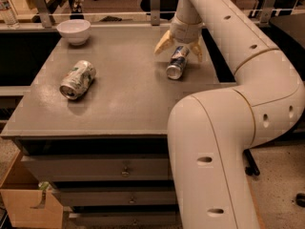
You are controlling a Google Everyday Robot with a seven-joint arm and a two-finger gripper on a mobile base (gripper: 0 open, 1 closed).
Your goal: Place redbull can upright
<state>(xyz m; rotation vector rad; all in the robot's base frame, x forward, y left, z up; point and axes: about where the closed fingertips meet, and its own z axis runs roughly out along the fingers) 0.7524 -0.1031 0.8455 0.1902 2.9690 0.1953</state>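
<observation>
On its side near the right edge of the table (124, 99), redbull can (176, 64); far end between the wide-spread jaws of the gripper (180, 48); toward the table's left, silver can (77, 79) lying down; at its far left corner, white bowl (73, 31).
</observation>
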